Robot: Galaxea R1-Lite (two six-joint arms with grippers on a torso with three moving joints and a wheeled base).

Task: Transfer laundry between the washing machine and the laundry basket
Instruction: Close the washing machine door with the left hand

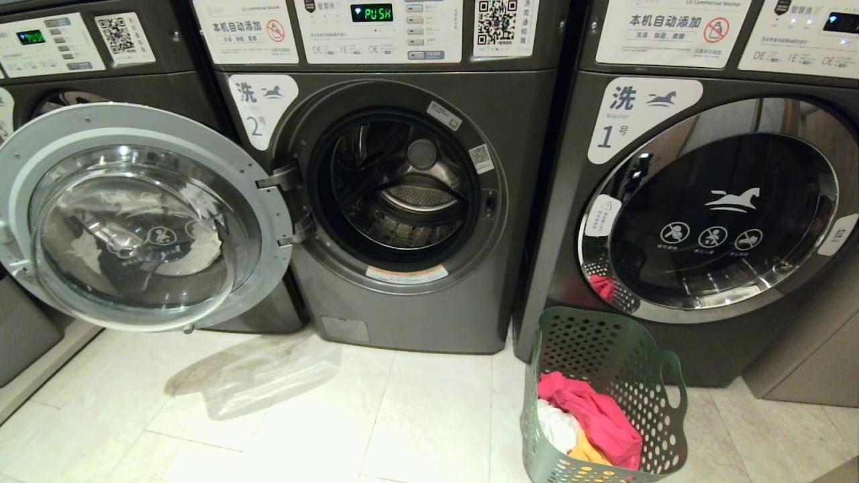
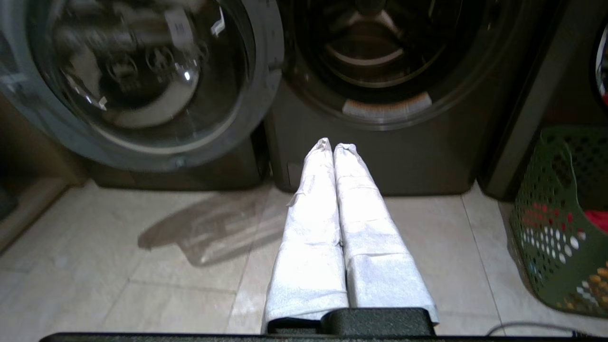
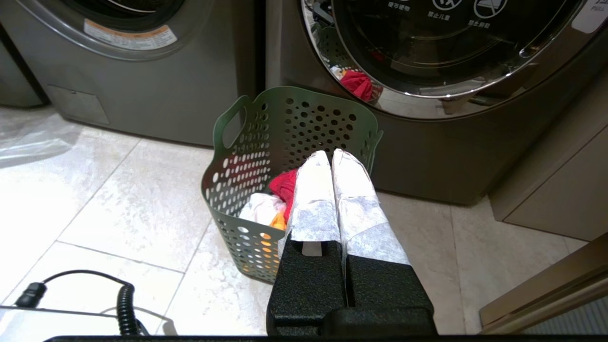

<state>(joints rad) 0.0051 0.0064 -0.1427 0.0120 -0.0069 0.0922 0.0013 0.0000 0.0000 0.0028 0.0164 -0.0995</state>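
The dark grey washing machine [image 1: 402, 295] labelled 2 stands with its round door [image 1: 137, 218] swung wide to the left; its drum [image 1: 402, 194] looks empty. The green holed laundry basket [image 1: 621, 362] sits on the floor at the right, below machine 1. In it lies the laundry [image 1: 594, 419]: a red-pink garment over a white and a yellow-orange one, also visible in the right wrist view [image 3: 266, 204]. My left gripper [image 2: 332, 145] is shut and empty, pointing at the machine's base [image 2: 403, 161]. My right gripper [image 3: 331, 154] is shut and empty short of the basket [image 3: 237, 190], pointing toward it. Neither arm shows in the head view.
Machine 1 [image 1: 711, 221] with its door closed stands at the right; another machine [image 1: 60, 60] is behind the open door at the left. The floor is pale tile [image 1: 302, 416]. A coiled black cable [image 3: 123, 304] lies near the right arm. A beige cabinet [image 3: 560, 190] stands right of machine 1.
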